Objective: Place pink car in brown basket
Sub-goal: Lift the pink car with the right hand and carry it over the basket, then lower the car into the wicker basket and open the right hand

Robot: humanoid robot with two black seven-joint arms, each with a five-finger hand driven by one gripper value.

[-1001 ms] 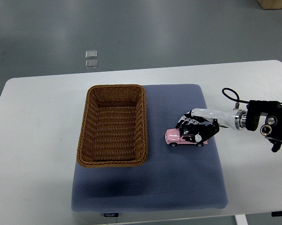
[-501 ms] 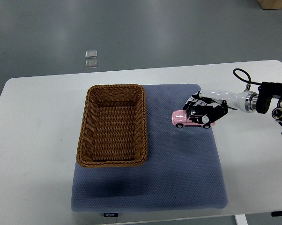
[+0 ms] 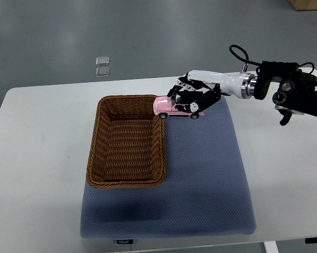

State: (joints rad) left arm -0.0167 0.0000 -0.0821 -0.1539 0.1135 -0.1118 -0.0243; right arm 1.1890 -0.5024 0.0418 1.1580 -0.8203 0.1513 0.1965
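Above the far right corner of the basket, the small pink toy car (image 3: 171,106) with black wheels is held clear of the surface, its nose just over the woven rim. The right hand (image 3: 194,95), black-fingered with a white shell, is clenched around the car's rear and roof. The rectangular brown wicker basket (image 3: 126,180) holds nothing that can be seen. Judged from this, pickup and lift are done and the carry is nearly complete; moving the car further over the basket's floor, lowering and letting go remain. The basket sits on a blue-grey padded mat (image 3: 206,179) on a white table (image 3: 42,158). A small label on the mat's near edge carries print too small to read. No left arm shows.
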